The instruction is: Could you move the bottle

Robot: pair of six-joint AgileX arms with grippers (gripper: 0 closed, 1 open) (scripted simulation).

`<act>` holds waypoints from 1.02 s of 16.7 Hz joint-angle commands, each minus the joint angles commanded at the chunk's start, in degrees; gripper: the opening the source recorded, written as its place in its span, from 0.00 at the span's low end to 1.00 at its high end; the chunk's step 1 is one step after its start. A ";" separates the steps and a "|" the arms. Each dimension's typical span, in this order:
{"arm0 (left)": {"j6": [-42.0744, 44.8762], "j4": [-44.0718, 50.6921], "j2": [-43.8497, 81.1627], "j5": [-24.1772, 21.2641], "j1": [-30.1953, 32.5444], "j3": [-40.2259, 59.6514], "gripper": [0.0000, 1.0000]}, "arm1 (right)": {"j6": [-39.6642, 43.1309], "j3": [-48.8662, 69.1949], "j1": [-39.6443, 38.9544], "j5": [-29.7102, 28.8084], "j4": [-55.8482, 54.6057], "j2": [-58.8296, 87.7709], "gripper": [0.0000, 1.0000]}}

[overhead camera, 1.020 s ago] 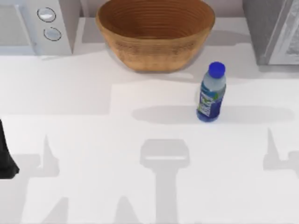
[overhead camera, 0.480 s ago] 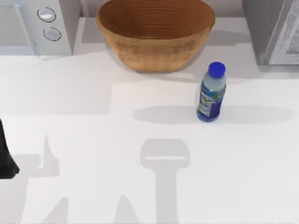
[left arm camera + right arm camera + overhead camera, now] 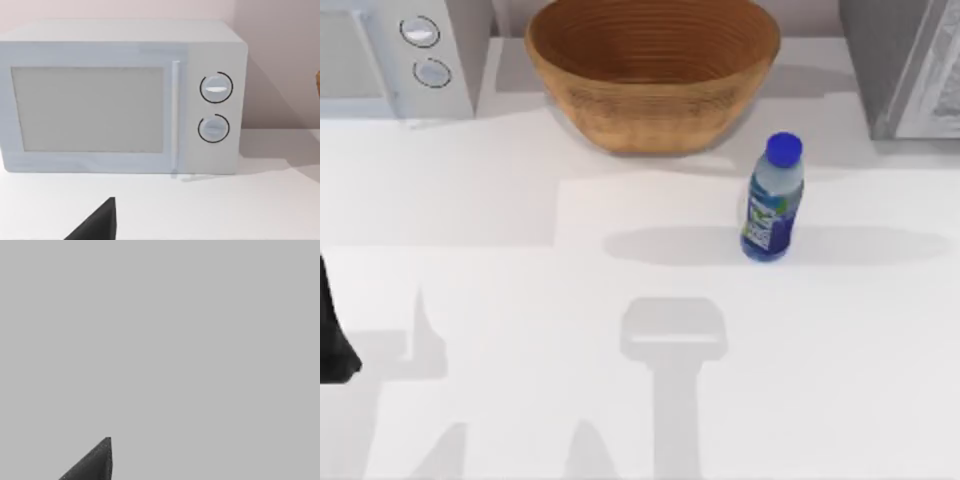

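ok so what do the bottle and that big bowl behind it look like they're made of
The bottle looks like clear plastic: see-through upper body, glossy blue screw cap, and a printed blue, green and white label. The bowl looks like woven wicker: matte tan-brown with fine ridged rings around its inside, though it could be a moulded imitation.

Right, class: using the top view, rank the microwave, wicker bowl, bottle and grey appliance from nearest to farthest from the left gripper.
Measured from the left gripper, at the table's left edge:
1. Microwave, back left corner.
2. Wicker bowl, back centre.
3. Bottle, upright, right of centre, in front of the bowl.
4. Grey appliance, back right corner.
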State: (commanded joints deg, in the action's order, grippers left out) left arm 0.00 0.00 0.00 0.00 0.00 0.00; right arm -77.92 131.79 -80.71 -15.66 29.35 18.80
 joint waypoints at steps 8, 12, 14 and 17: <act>0.00 0.00 0.00 0.00 0.00 0.00 1.00 | -40.58 67.43 -42.72 -8.85 16.32 11.07 1.00; 0.00 0.00 0.00 0.00 0.00 0.00 1.00 | -59.12 98.28 -62.40 -13.10 23.92 16.30 1.00; 0.00 0.00 0.00 0.00 0.00 0.00 1.00 | -67.53 112.32 -71.38 -15.09 27.39 18.70 1.00; 0.00 0.00 0.00 0.00 0.00 0.00 1.00 | -78.81 131.21 -83.47 -17.81 32.07 21.94 1.00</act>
State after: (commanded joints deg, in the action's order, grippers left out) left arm 0.00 0.00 0.00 0.00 0.00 0.00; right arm -156.73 263.00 -164.18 -33.47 61.42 40.74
